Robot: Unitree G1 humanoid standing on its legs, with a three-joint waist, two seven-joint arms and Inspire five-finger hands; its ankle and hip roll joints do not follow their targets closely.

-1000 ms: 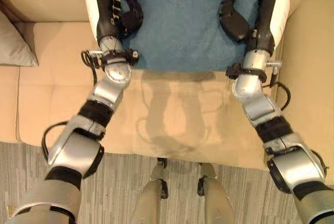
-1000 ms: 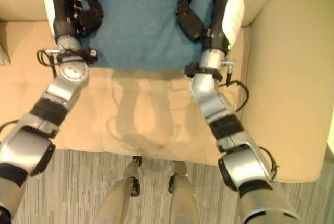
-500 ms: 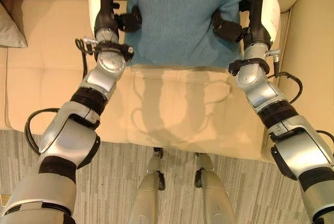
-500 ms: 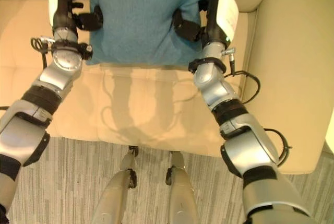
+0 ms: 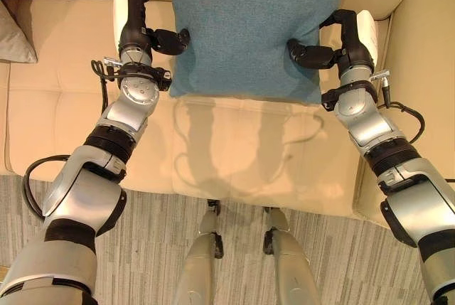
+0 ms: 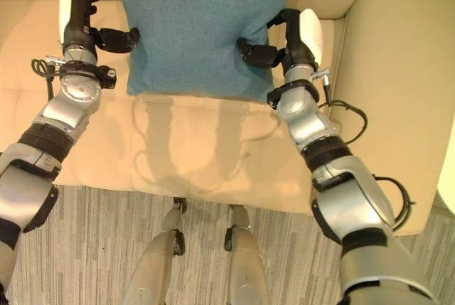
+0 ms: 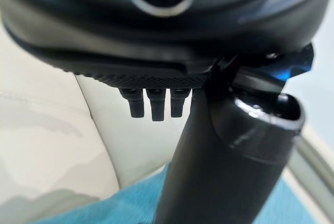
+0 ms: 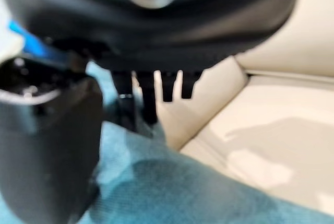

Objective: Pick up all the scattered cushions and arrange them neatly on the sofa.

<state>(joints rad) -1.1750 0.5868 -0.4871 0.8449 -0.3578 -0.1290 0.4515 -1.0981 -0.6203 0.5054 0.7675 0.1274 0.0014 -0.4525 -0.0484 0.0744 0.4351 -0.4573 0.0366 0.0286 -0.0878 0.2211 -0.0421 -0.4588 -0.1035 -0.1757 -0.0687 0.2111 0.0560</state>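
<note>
I see the beige sofa point(image 5: 234, 148) across the view, with the blue cushion point(image 5: 249, 28) standing against its backrest near the right corner, its long axis running up the backrest. A grey cushion point(image 5: 13, 35) lies at the seat's left edge. My left hand point(image 5: 135, 24) has straight, relaxed fingers, thumb touching the cushion's left side. My right hand point(image 5: 341, 42) is open on its right side, thumb pressing the fabric.

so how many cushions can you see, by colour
teal cushion: 1
grey cushion: 1
total: 2
</note>
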